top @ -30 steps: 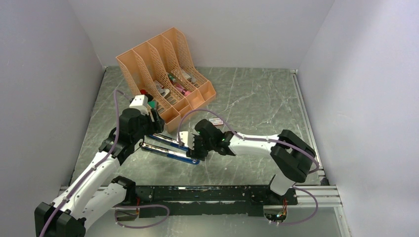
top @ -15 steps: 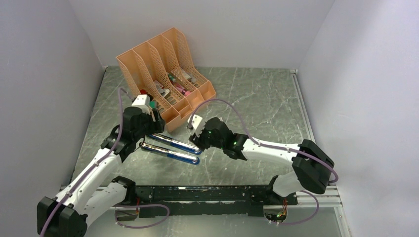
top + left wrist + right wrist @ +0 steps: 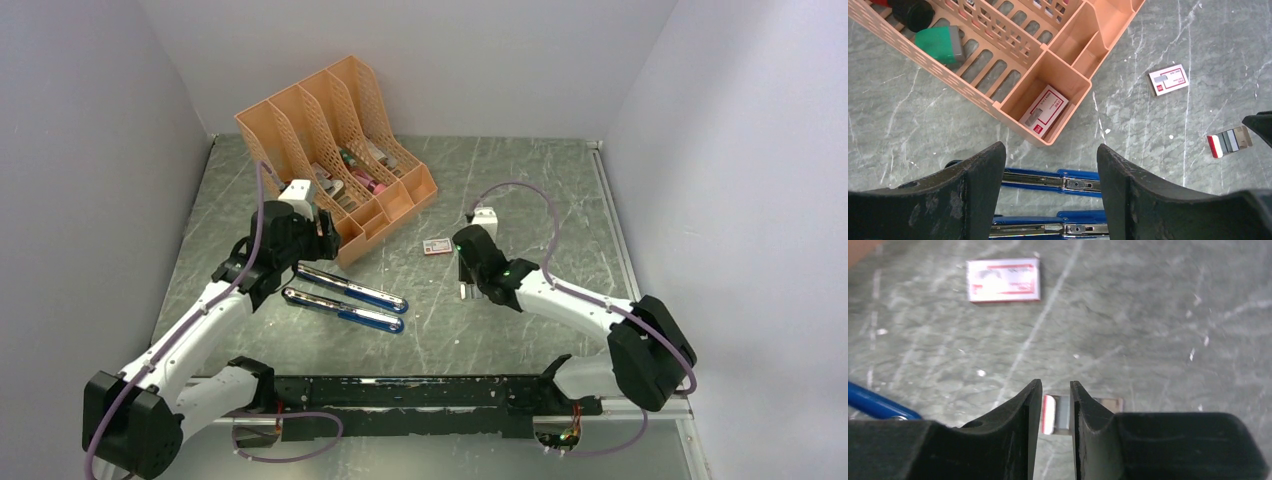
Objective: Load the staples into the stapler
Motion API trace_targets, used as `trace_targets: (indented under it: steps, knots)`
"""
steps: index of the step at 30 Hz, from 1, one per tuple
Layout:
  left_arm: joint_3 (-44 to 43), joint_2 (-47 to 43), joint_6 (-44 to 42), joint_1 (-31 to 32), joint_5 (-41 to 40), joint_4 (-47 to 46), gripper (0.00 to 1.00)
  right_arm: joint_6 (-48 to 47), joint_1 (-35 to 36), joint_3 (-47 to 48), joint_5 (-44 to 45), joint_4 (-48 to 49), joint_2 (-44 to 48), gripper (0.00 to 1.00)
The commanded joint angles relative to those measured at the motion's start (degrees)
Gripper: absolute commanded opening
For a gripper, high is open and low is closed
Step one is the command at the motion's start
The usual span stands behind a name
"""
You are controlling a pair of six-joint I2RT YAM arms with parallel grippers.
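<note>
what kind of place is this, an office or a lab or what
Most likely a robotics lab test cell dressed as a desk: plain white walls box in a marbled grey table, with a peach file organiser, an open blue stapler and a staple box.

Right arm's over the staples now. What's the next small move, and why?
Probably widen the right gripper before lowering: its jaws stand narrower than the staples, which lie flat on the table beneath them, not gripped. The stapler lies open, and the left gripper hovers open above it.
</note>
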State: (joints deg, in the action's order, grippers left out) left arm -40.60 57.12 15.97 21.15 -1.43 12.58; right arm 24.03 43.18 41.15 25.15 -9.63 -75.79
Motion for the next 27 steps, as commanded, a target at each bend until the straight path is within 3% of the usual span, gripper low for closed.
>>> trace_targets:
  steps: [1,13,27]
  knots:
    - [-1.74,0.94,-1.49,-0.75,2.63,-2.39,0.71,7.81,-3.02,-1.61,-1.83,-7.57,0.79,0.31]
    - [-1.6,1.52,-1.71,-0.9,3.14,-2.36,0.7,7.11,-7.85,-2.64,-6.91,-10.05,-2.08,0.26]
    - [-1.43,1.16,-1.73,-0.84,3.18,-2.2,0.7,5.12,-8.72,-1.9,-7.32,-11.38,-4.87,0.3]
